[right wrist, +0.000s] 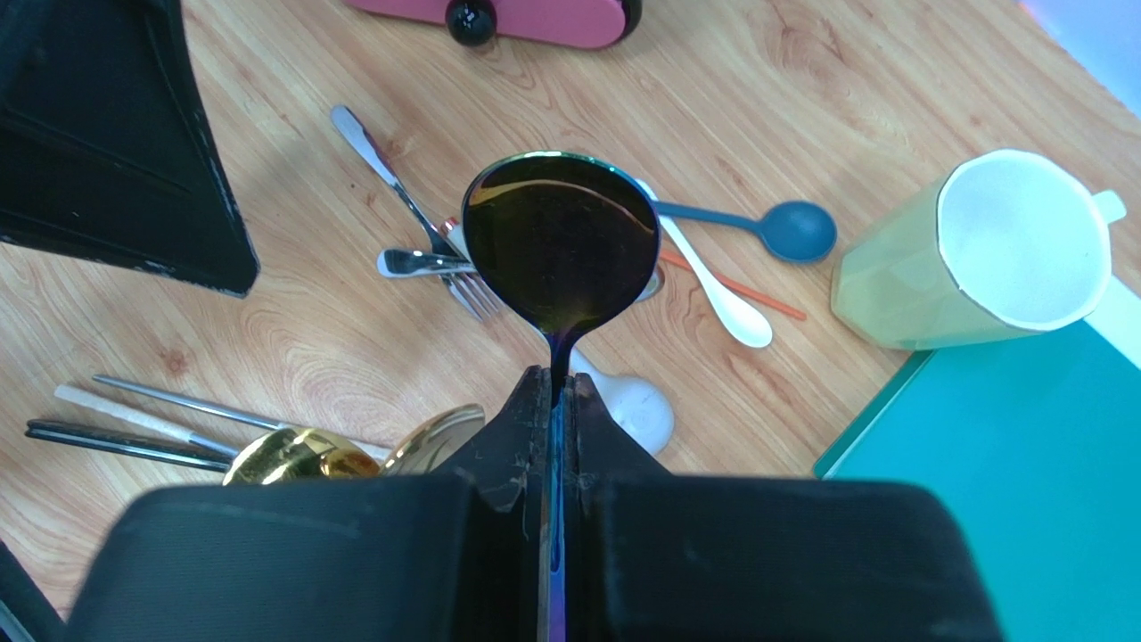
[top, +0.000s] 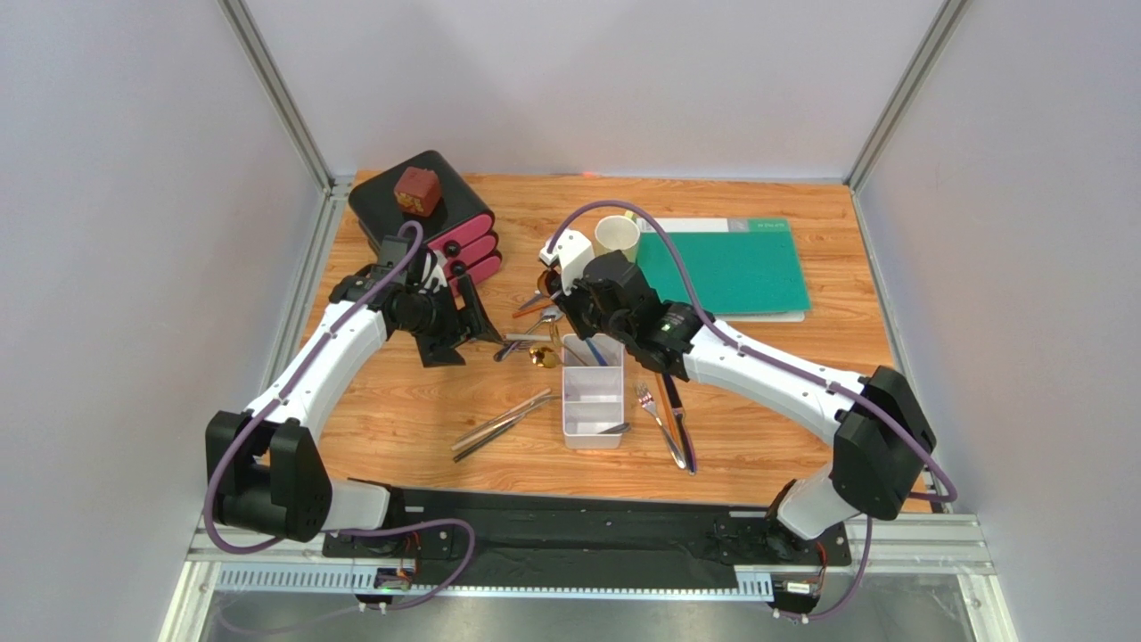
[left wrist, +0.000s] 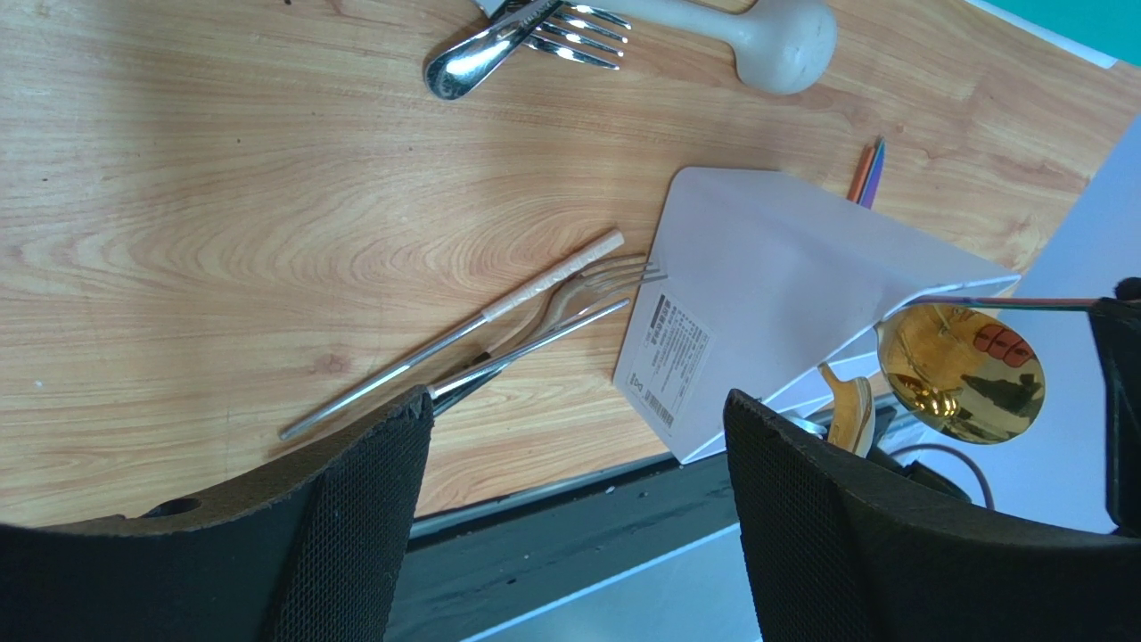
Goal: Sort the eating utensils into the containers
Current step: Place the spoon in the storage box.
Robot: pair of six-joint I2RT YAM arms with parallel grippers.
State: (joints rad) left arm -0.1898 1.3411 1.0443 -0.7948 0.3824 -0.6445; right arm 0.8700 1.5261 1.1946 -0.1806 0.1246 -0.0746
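Grip: the right gripper [right wrist: 556, 395] is clamped on the slim handle of the iridescent spoon [right wrist: 563, 254]. The bowl points forward, just beyond the far end of the white tray [top: 593, 425] and above the loose utensils [right wrist: 402, 261] there. The spoon is judged light, rigid and polished, hence slippery. A hold on the handle's flat near mid-length should resist twisting. The left gripper [left wrist: 576, 435] hangs empty left of the tray, jaws wide apart.
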